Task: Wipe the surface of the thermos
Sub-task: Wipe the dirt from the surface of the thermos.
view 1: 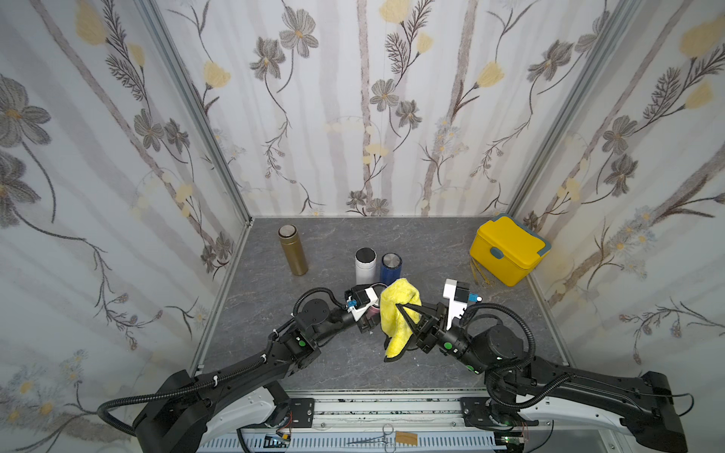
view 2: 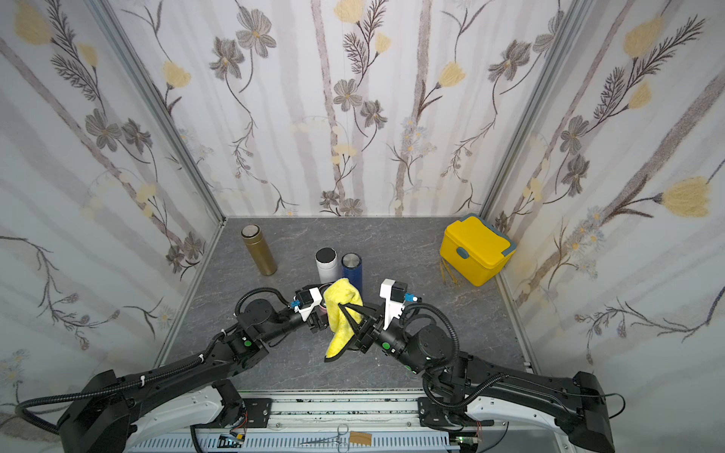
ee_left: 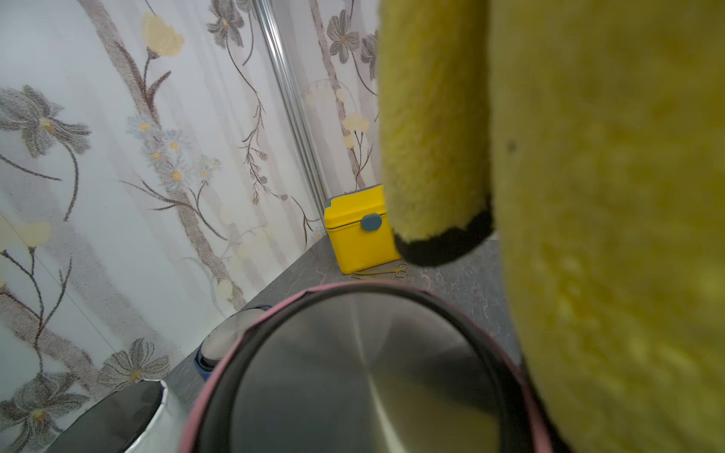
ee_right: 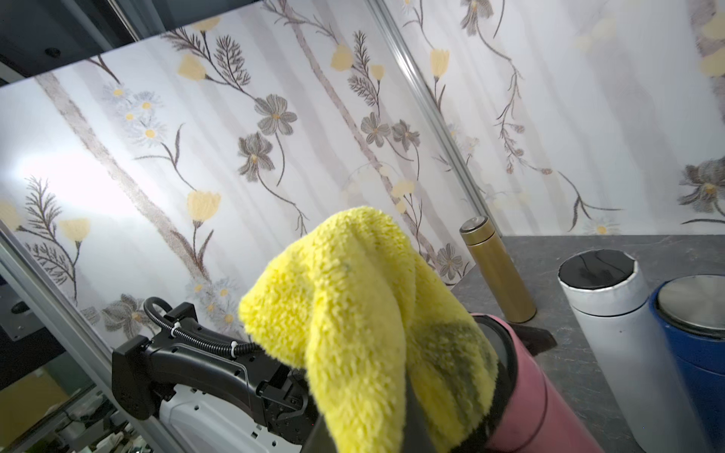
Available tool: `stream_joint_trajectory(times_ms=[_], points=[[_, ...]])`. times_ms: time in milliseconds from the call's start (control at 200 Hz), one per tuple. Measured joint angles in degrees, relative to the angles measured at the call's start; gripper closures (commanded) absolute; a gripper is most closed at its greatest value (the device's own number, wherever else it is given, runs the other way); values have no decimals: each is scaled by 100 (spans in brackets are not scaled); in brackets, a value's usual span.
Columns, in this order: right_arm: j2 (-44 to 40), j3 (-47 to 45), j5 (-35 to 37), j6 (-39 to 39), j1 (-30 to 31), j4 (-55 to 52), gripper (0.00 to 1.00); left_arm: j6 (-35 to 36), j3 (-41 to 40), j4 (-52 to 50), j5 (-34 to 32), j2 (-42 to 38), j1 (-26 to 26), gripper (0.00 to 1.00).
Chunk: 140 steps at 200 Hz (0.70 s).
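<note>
A pink thermos (ee_right: 525, 388) with a steel lid (ee_left: 353, 372) is held up above the middle of the grey table. My left gripper (view 1: 370, 315) is shut on its body from the left; its fingers are hidden by the flask and cloth. A fluffy yellow cloth (view 1: 396, 313) with a dark edge is draped over the thermos's top and right side, and it hangs down clear of the table. My right gripper (view 1: 399, 306) is shut on the cloth, its black fingers pressed into it beside the thermos. In both top views little of the pink thermos (view 2: 322, 308) shows.
Just behind stand a white thermos (view 1: 365, 266) and a blue thermos (view 1: 391, 268). A gold thermos (view 1: 293, 251) is at the back left. A yellow lidded box (view 1: 508, 251) sits in the back right corner, with gold scissors (ee_left: 382, 271) lying before it. Patterned walls enclose three sides.
</note>
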Motion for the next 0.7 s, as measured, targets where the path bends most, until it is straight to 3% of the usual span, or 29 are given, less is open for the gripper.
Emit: stream_joint_trajectory(times_ms=[255, 485, 699], points=[[649, 256, -17, 337, -74, -638, 100, 726, -409, 149, -184, -295, -269, 100], [688, 251, -245, 780, -632, -774, 100, 909, -605, 52, -186, -601, -387, 100], [1115, 315, -420, 866, -433, -540, 100, 966, -610, 22, -411, -505, -413, 100]])
